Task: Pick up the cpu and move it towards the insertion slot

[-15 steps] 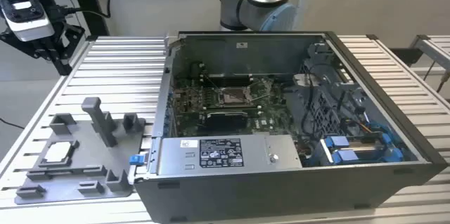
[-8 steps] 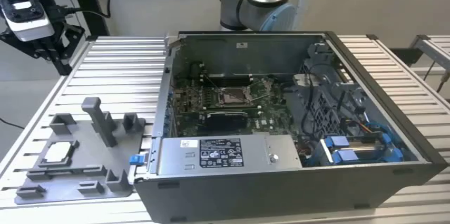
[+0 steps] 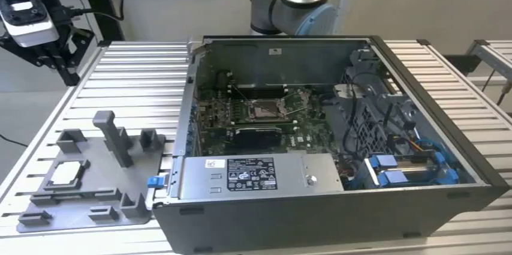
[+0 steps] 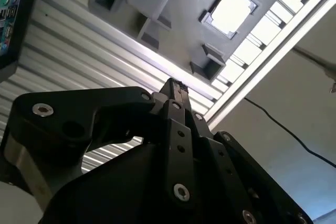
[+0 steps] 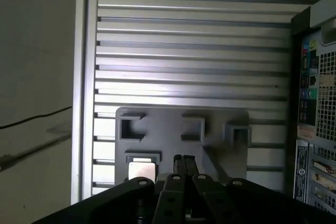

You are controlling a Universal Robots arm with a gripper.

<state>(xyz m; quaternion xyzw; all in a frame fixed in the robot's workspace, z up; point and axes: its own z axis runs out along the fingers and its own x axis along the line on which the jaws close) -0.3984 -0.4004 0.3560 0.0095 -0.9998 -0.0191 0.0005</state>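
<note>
The cpu (image 3: 68, 173) is a pale square chip lying flat in a pocket of the grey fixture tray (image 3: 96, 178), at the exterior view's lower left. Both wrist views show the cpu (image 4: 230, 11) (image 5: 142, 170) in that pocket. My gripper (image 3: 68, 72) hangs high above the table at the exterior view's upper left, well away from the tray. Its black fingertips (image 5: 177, 159) sit together with nothing between them, so my gripper (image 4: 176, 88) (image 5: 184, 159) is shut and holds nothing. The insertion slot (image 3: 264, 109) is a silver-framed socket on the green board inside the open computer case.
The open computer case (image 3: 320, 213) fills the middle and right of the slatted aluminium table (image 3: 136, 87). The case's back panel (image 5: 315, 103) borders the tray side. Grey blocks and an upright post (image 3: 119, 138) rise from the tray. Bare slats lie between my gripper and the tray.
</note>
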